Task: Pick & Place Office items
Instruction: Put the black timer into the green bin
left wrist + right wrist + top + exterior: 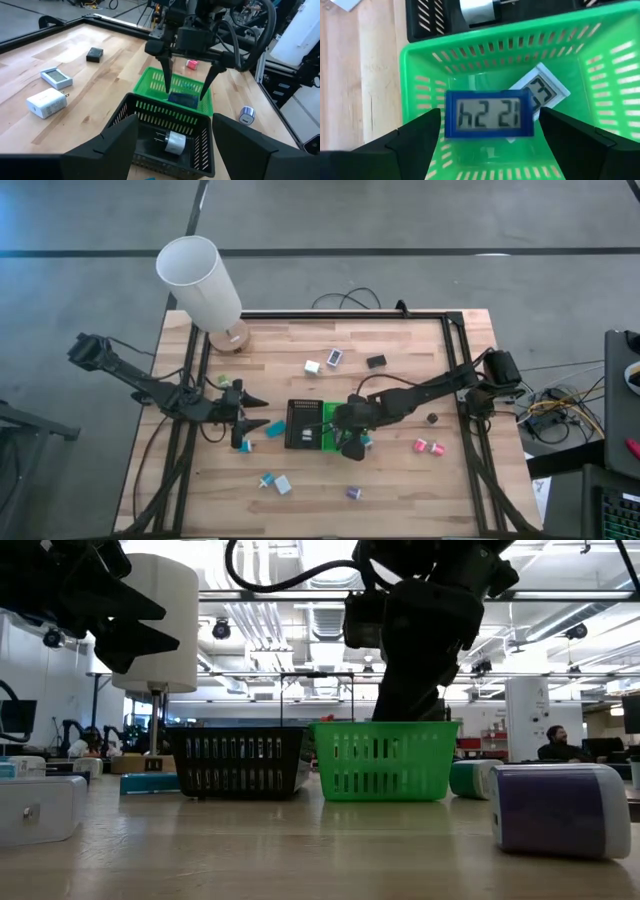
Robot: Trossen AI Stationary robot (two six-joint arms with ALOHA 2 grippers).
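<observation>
Blue-framed digital clock (489, 113) lies in the green basket (420, 65), partly over a white one (547, 92), right between the right gripper's (489, 145) spread fingers, which hang apart from it. Beyond, the black basket (150, 112) holds a white plug piece (175, 142). Left gripper (258, 412) hovers half-spread beside it, empty, over bare wood table (400, 480). Farther out, pink pieces (428, 446) lie scattered.
</observation>
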